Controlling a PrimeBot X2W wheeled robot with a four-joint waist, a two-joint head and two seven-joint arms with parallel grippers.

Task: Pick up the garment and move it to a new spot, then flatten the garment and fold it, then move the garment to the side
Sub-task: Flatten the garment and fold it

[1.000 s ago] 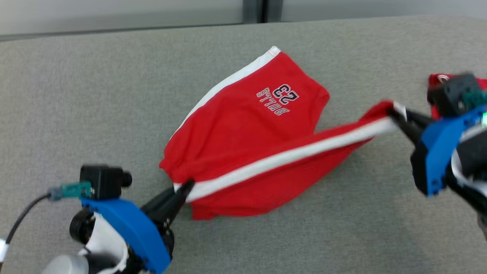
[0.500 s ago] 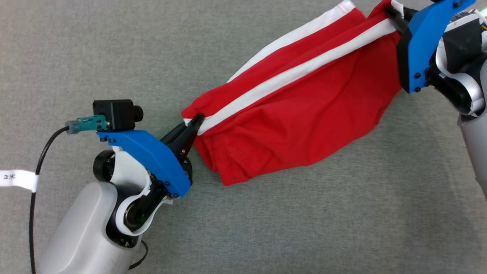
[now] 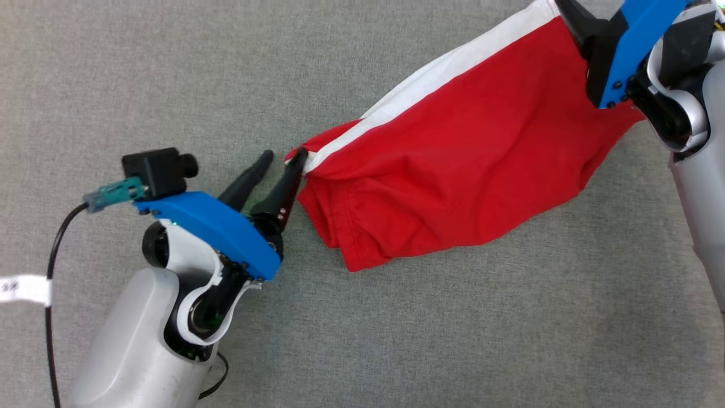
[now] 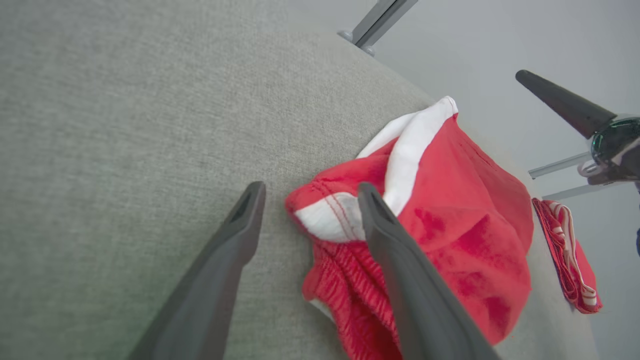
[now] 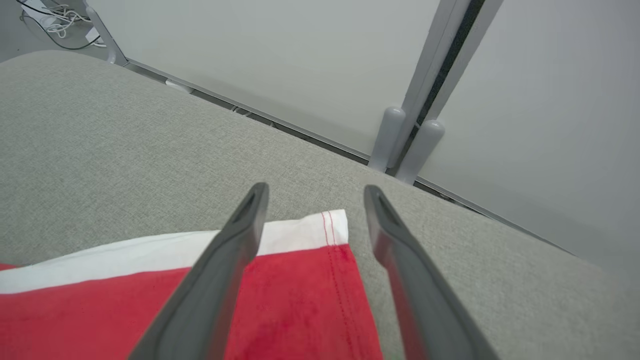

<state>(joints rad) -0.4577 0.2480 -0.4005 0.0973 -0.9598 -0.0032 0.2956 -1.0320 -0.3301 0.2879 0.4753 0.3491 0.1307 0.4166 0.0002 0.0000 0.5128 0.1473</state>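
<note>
Head view: the left end effector, earlier shut on the red shorts, now stands open, and the shorts lie on the counter. Left wrist view: its jaws straddle a striped corner. Right wrist view: the right end effector, also open, holds nothing.

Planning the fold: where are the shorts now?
Head view: red shorts lie on the grey surface, running from the left jaws mid-left to the right jaws top right.

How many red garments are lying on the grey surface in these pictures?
2. The red shorts with a white side stripe lie spread across the head view. A second, red and white striped garment lies beyond them, seen from the left wrist. Others may be hidden.
</note>
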